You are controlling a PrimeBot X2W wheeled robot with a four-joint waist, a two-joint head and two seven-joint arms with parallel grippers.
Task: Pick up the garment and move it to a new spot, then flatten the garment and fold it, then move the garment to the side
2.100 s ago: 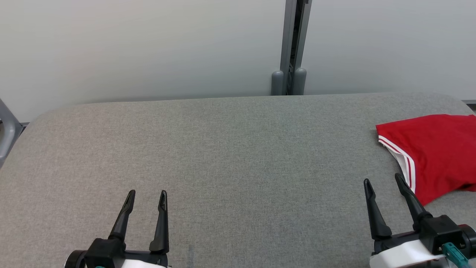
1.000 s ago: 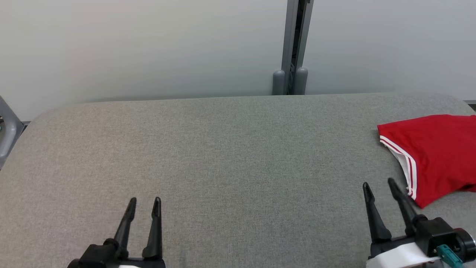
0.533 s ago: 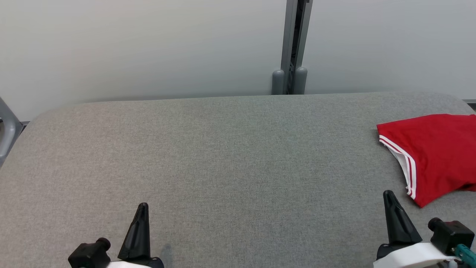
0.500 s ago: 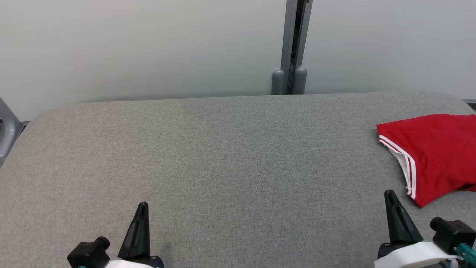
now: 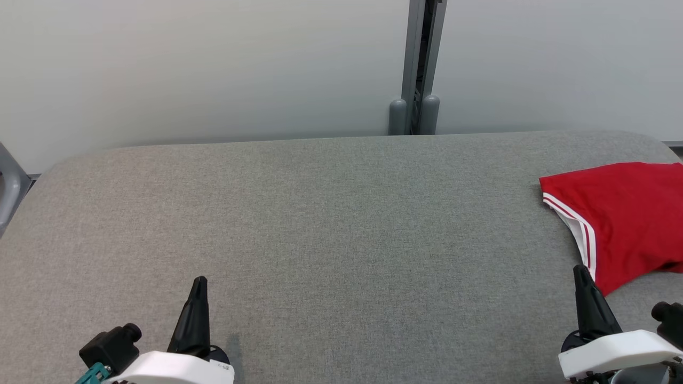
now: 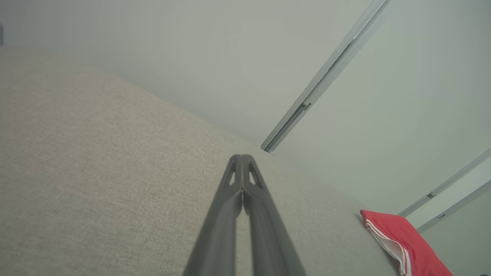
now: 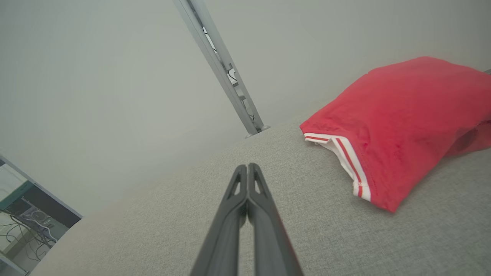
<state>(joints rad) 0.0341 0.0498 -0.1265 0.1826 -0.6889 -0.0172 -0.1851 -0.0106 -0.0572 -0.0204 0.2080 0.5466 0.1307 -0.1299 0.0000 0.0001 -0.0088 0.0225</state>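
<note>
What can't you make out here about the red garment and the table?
Red garment: head view's right edge cuts it off; full outline unknown.
Left wrist view: garment small, cut by the bottom edge.
Table: near edge falls below the head view.

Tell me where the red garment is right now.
The red garment lies at the right end of the grey table, at the head view's right edge, just beyond the right gripper.
</note>
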